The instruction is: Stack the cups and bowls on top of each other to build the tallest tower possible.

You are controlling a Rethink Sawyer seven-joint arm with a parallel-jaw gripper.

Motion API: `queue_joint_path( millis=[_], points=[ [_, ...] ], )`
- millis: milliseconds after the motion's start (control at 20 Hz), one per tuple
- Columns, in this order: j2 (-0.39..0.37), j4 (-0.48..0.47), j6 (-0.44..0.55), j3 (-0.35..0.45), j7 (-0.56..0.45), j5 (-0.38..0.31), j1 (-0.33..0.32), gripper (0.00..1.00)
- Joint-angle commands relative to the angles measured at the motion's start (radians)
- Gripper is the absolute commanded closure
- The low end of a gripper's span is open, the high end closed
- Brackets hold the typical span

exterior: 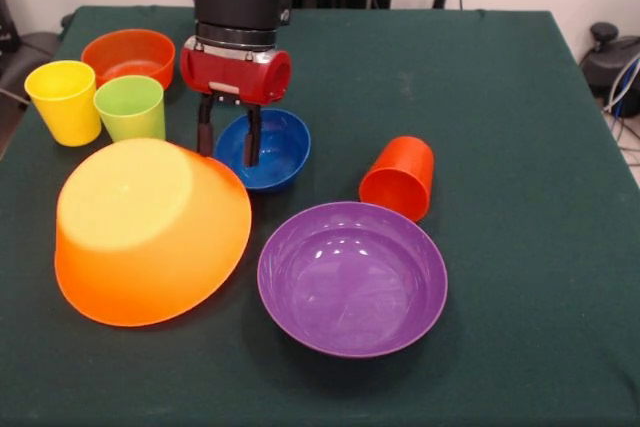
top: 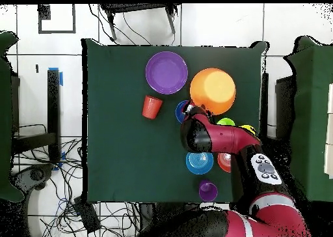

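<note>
Hanging end effector (exterior: 228, 147) over dark blue bowl (exterior: 272, 152)

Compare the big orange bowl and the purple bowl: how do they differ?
The orange bowl lies upside down, tilted, with its base showing; the purple bowl sits upright and open. The orange bowl is deep and tall; the purple bowl is wide and shallow. The orange bowl fades to yellow at its base; the purple bowl is one colour. Both are glossy, and neither is stacked yet.

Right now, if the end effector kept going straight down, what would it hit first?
Probably the dark blue bowl: the end effector points down at its near-left rim, fingers straddling it, though depth is unclear.
</note>
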Motion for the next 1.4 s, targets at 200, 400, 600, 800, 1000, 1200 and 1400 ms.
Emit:
queue_joint_path(
  millis=[200,400,600,800,1000,1200,1400],
  points=[
    [0.031,-0.058,0.020,0.120,-0.004,-0.058,-0.001,0.00],
    [0.029,-0.057,0.026,0.126,-0.009,-0.061,-0.007,0.00],
    [-0.007,-0.059,0.046,0.133,-0.020,-0.060,-0.012,0.00],
    [-0.051,-0.089,0.003,0.043,-0.004,-0.060,0.051,0.00],
    [-0.056,-0.101,-0.024,0.024,0.013,-0.052,0.060,0.00],
    [-0.060,-0.103,-0.020,0.029,0.015,-0.052,0.054,0.00],
    [-0.063,-0.104,-0.010,0.030,0.015,-0.053,0.056,0.00]
  ],
)
